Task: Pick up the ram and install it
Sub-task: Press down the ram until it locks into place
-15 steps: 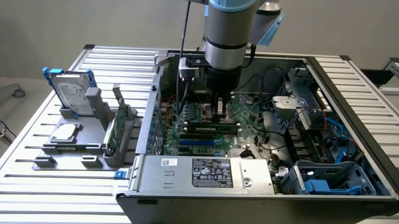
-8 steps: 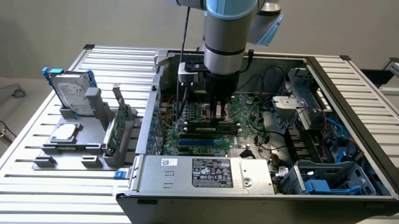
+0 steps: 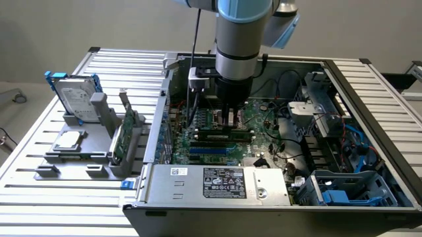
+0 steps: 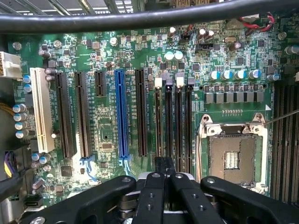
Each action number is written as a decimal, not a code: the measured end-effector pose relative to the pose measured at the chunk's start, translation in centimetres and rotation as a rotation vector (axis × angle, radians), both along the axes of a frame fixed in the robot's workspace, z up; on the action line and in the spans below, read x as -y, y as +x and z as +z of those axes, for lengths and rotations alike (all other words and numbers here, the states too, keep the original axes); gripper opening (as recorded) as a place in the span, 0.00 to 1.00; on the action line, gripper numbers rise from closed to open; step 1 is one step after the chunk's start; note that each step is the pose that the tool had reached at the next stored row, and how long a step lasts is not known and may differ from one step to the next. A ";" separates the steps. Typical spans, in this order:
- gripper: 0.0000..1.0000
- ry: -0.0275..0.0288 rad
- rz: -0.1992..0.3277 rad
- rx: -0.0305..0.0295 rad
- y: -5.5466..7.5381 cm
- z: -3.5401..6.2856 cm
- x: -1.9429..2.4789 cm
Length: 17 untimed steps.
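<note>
A: Ram [image 3: 224, 131] location: lying lengthwise among the memory slots of the motherboard [image 3: 264, 143], inside the open computer case [image 3: 369, 123], directly beneath the gripper [image 3: 231, 124].

B: Gripper condition?

A: Fingers [image 4: 154, 196] fully closed, pressed together, tips down at the slots [image 4: 173, 121]. Whether they pinch the ram's edge cannot be determined.

B: Surroundings?

A: The hard drive [image 3: 74, 98] and expansion card [image 3: 125, 133] stand in the grey holder [image 3: 72, 160] on the tabletop [image 3: 39, 197], at the exterior view's left.
</note>
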<state>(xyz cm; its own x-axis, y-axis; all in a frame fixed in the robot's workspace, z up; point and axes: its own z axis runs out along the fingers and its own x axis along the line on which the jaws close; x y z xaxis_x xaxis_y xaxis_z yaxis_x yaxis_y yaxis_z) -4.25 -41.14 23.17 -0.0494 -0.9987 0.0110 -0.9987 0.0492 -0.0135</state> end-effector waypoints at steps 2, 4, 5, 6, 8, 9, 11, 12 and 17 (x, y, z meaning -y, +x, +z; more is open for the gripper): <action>0.11 0.0001 0.000 0.0000 0.0 -0.12 0.00; 0.11 0.0000 0.000 0.0000 0.0 -0.22 0.00; 0.11 -0.0001 0.000 -0.0001 0.0 -0.27 0.00; 0.11 -0.0004 0.000 -0.0002 0.0 -0.30 0.01; 0.11 -0.0007 0.000 -0.0003 0.0 -0.40 0.01; 0.11 -0.0007 0.000 -0.0003 0.0 -0.46 0.01; 0.11 0.0000 0.000 -0.0002 0.0 -0.61 0.01; 0.11 -0.0004 0.000 -0.0003 0.0 -0.66 0.01; 0.11 0.0012 0.000 -0.0009 0.0 0.04 -0.02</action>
